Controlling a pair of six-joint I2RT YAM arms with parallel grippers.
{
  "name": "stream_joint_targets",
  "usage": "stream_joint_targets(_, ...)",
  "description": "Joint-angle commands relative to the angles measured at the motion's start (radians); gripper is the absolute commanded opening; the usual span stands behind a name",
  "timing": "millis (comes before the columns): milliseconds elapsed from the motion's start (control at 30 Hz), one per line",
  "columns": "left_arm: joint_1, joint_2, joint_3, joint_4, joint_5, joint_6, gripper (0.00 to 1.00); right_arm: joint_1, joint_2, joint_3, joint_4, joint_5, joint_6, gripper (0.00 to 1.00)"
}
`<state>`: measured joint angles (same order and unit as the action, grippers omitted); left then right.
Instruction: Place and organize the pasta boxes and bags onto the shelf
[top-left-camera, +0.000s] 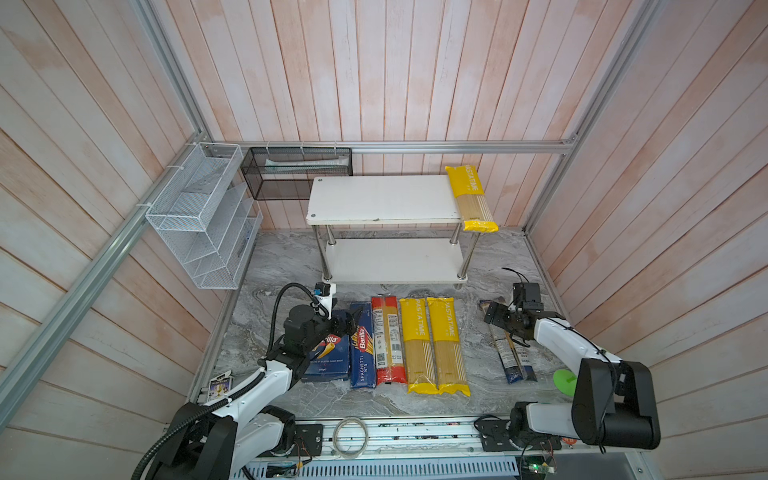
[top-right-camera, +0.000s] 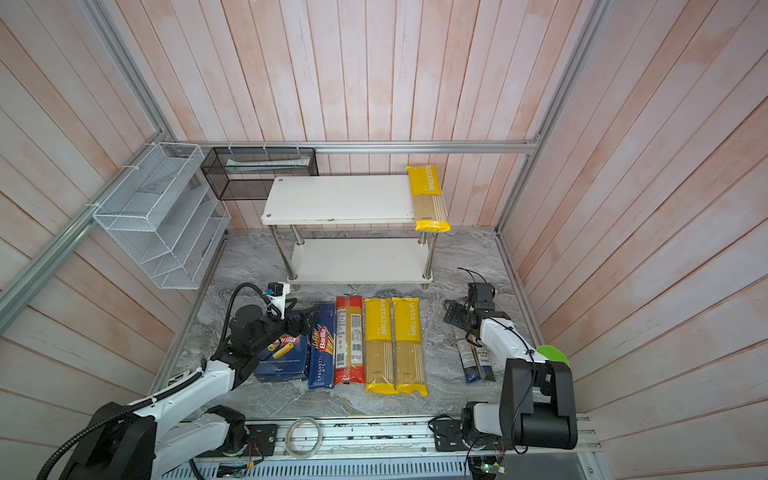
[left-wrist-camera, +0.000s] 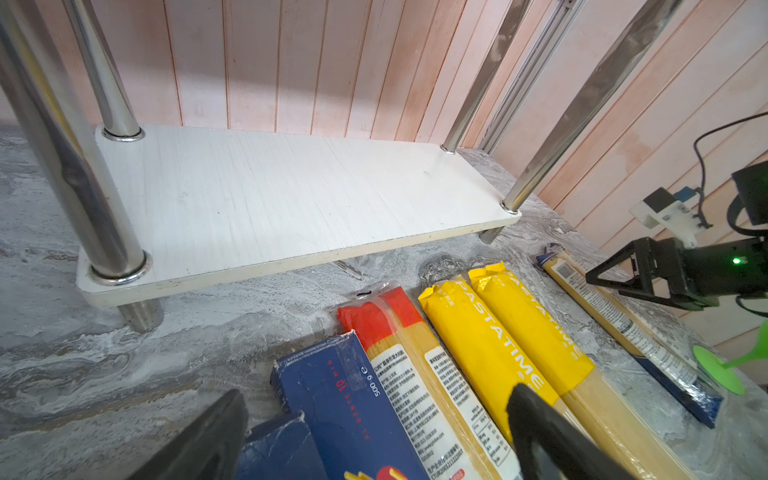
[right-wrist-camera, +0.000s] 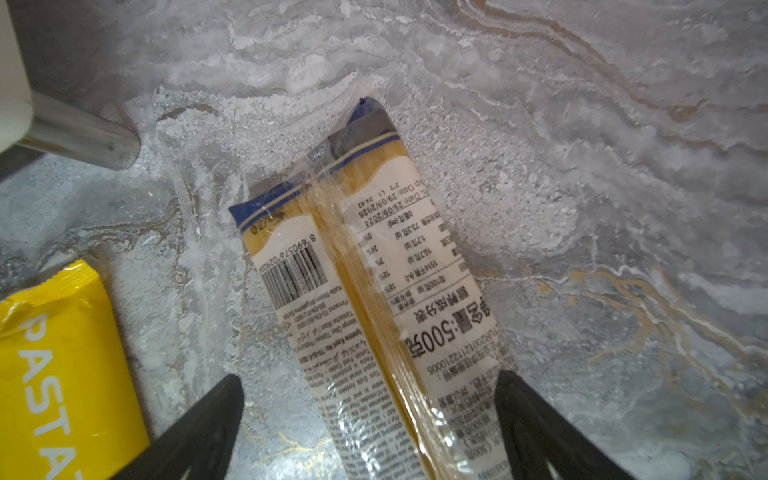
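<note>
Marble top (top-left-camera: 291, 399): four bags (top-left-camera: 417, 345), two boxes (top-left-camera: 362, 349)

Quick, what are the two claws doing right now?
Left claw: open, holding nothing.
Right claw: open around the dark blue bag, not gripping it.

Your 2 top views hang high over the near edge of the desk (top-left-camera: 498, 266) and face down toward the back wall (top-left-camera: 374, 83). Set side by side, both take in the whole scene, shelf (top-right-camera: 340, 199) included. Your left wrist view sits low and close above the narrow blue box (left-wrist-camera: 340, 399), looking along the desk at the shelf's lower tier. Your right wrist view looks steeply down, very near the blue-ended bag (right-wrist-camera: 374, 291), framed by the right tool (right-wrist-camera: 368, 379). Both wrist views share that bag and 1 yellow bag (right-wrist-camera: 58, 365).
</note>
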<state>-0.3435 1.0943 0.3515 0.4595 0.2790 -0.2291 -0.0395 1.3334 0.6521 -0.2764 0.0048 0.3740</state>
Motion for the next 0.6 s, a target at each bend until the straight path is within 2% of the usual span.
stream_joint_targets(0, -0.005, 0.010, 0.003, 0.011, -0.007, 0.000, 1.00, -0.004, -0.041, -0.047, 0.022, -0.067, 0.021, 0.95)
stream_joint_targets(133, -0.005, 0.006, 0.003, 0.007, -0.013, 0.002, 1.00, -0.004, -0.089, -0.073, -0.008, -0.101, 0.033, 0.96)
stream_joint_targets(367, -0.005, 0.024, 0.004, 0.024, 0.006, -0.013, 1.00, -0.004, -0.148, -0.089, -0.028, -0.230, 0.064, 0.96)
stream_joint_targets(567, -0.004, 0.034, 0.008, 0.024, 0.018, -0.020, 1.00, 0.029, -0.195, -0.138, -0.010, -0.310, 0.136, 0.95)
